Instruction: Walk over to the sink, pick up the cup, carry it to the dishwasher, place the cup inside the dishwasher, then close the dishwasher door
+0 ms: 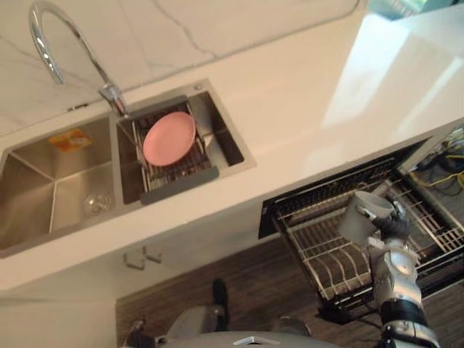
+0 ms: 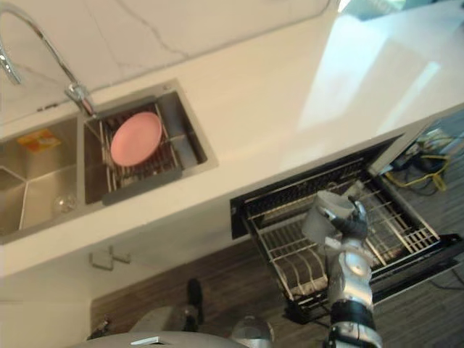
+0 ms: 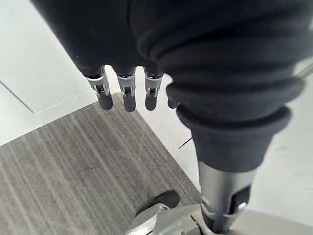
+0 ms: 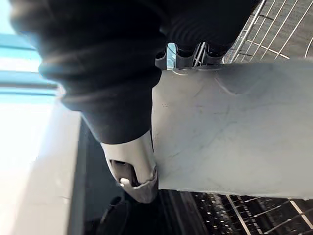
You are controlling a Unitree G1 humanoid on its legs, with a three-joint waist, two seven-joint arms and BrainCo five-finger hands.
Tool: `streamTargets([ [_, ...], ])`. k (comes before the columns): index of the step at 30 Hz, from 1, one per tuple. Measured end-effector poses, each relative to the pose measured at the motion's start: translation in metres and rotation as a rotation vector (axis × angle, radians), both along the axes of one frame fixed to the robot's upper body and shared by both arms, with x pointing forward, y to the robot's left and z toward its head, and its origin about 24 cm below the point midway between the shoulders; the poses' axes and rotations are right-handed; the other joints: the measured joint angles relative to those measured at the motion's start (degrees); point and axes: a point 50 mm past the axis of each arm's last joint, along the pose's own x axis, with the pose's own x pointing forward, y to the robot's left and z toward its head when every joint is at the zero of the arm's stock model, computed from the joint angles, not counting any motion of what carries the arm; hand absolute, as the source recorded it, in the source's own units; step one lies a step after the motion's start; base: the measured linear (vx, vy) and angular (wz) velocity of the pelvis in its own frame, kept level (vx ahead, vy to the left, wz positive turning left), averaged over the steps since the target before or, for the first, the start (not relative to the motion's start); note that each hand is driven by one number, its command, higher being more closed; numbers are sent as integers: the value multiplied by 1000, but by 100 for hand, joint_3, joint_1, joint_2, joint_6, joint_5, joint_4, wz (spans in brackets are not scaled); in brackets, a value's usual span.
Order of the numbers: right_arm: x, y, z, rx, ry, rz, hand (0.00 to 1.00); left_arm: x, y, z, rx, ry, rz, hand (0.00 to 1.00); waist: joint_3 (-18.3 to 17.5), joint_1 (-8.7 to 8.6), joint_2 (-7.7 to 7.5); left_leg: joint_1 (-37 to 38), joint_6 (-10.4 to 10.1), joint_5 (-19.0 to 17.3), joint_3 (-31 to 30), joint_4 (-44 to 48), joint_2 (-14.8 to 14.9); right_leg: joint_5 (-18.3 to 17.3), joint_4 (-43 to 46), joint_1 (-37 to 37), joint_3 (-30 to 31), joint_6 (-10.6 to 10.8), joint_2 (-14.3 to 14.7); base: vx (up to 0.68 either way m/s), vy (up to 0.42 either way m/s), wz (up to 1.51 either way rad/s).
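the cup (image 1: 360, 216) is a plain grey one, held up in the air just above the pulled-out rack (image 1: 312, 243) of the dishwasher (image 1: 326, 185), not yet set down in it. it is tipped so its open mouth faces up and toward the desk (image 1: 304, 94). the right robot hand (image 1: 389, 230) is grasping it from the side, fingers wrapped round the wall with the thumb against it, which is plain in the right wrist view where the cup's grey side sits tight against the hand. holding it by the side leaves the bottom free, so it looks ready to be lowered between the wires; i judge this to be the placing step, with the door closing to follow.

the rack is drawn well out from under the desk edge, giving open room beneath the cup.

the left robot hand (image 3: 128, 95) hangs released, fingers straight and holding nothing, over the striped floor (image 3: 73, 171), likely kept out of the way.

well apart to the left, the sink (image 1: 43, 181) holds a pink plate (image 1: 169, 138) leaning in a wire drainer, with the tap (image 1: 54, 43) curving above.
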Motion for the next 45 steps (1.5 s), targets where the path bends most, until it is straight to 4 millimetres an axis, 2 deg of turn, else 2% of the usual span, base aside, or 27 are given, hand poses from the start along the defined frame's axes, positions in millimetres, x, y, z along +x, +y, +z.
streamTargets([
  [4, 15, 1, 8, -51, 29, 20, 100, -2, -6, -1, -14, 12, -36, 0, 296, 128, -10, -182, -1, 23, -12, 0, 3, 6, 26, -184, -9, 0, 2, 0, -17, 4],
  [10, 49, 9, 43, -178, 13, 90, 100, 2, -9, 0, -28, 0, -69, 0, 943, 200, 26, -532, 25, 146, -44, 2, -22, 6, 202, -632, 17, 1, -60, 23, -17, -1],
  [12, 57, 10, 49, -220, 47, 116, 100, 4, -9, 1, -29, -8, -80, 0, 1006, 216, 77, -648, -3, 177, -211, 3, -54, 10, 214, -731, 13, 7, -72, 63, -50, 6],
  [15, 70, 7, 60, -233, 88, 140, 100, 13, -13, 2, -41, -39, -99, 0, 1114, 245, 220, -804, -150, 287, -444, 3, -98, 31, 254, -869, 5, 17, -98, 37, -59, 11],
  [16, 75, 4, 70, -271, 116, 138, 100, 18, -18, 2, -54, -51, -119, 0, 1179, 268, 346, -889, -276, 379, -588, 2, -116, 56, 262, -943, -5, 14, -117, -12, -48, 8],
  [20, 85, 3, 86, -300, 118, 141, 100, 19, -20, 2, -60, -52, -118, 0, 1233, 273, 476, -1035, -371, 512, -833, 2, -115, 78, 342, -1136, 9, -5, -134, -35, -39, 1],
  [21, 85, 1, 89, -307, 122, 134, 0, 19, -21, 1, -60, -44, -130, 0, 1254, 275, 523, -1062, -372, 534, -906, 2, -108, 86, 357, -1161, -3, -11, -124, -71, -56, 4],
  [24, 87, -1, 89, -296, 167, 127, 0, 25, -23, 1, -66, -54, -126, 0, 1257, 321, 584, -1183, -374, 533, -988, -1, -43, 104, 405, -1344, 9, -35, -79, -87, -34, -5],
  [26, 87, 3, 80, -277, 221, 164, 0, 30, -23, 2, -62, -64, -129, 0, 1255, 349, 586, -1233, -388, 522, -1091, -4, -16, 112, 442, -1422, 2, -49, -58, -64, -37, -1],
  [29, 87, 11, 64, -145, 261, 239, 0, 35, -22, 2, -62, -73, -130, 0, 1254, 356, 588, -1231, -530, 393, -1123, -5, -16, 115, 492, -1425, -4, -45, -63, -43, -24, 5],
  [32, 86, 13, 61, -112, 266, 288, 0, 42, -22, 4, -63, -89, -135, 0, 1258, 362, 582, -1206, -509, 373, -1132, -6, -27, 125, 530, -1399, -6, -32, -75, -31, -22, 2],
  [35, 76, 12, 43, -41, 311, 341, 0, 49, -20, 6, -57, -106, -125, 0, 1282, 348, 548, -1073, -504, 371, -1215, -6, -43, 107, 530, -1206, -118, -15, -85, 0, -73, 12],
  [39, 61, 17, 17, 35, 295, 344, 0, 50, -13, 8, -34, -100, -114, 0, 1311, 308, 307, -819, -488, 364, -1254, -5, -23, 33, 547, -902, -237, -57, -67, 32, -114, 10],
  [40, 54, 27, 5, 94, 244, 331, 0, 49, -11, 8, -25, -96, -117, 0, 1261, 287, 152, -666, -473, 364, -1235, -5, -13, 13, 512, -731, -241, -63, -52, 58, -152, -1],
  [42, 49, 37, -2, 132, 202, 327, 0, 47, -9, 8, -19, -98, -104, 0, 1108, 250, 26, -621, -448, 329, -1154, -6, 6, 9, 441, -676, -220, -64, -35, 45, -109, -12],
  [45, 35, 56, -17, 157, 168, 308, 0, 42, 3, 9, 17, -77, -76, 0, 807, 231, -243, -402, -277, 215, -959, -10, 39, 18, 277, -480, -66, -61, 8, 52, -61, -25],
])
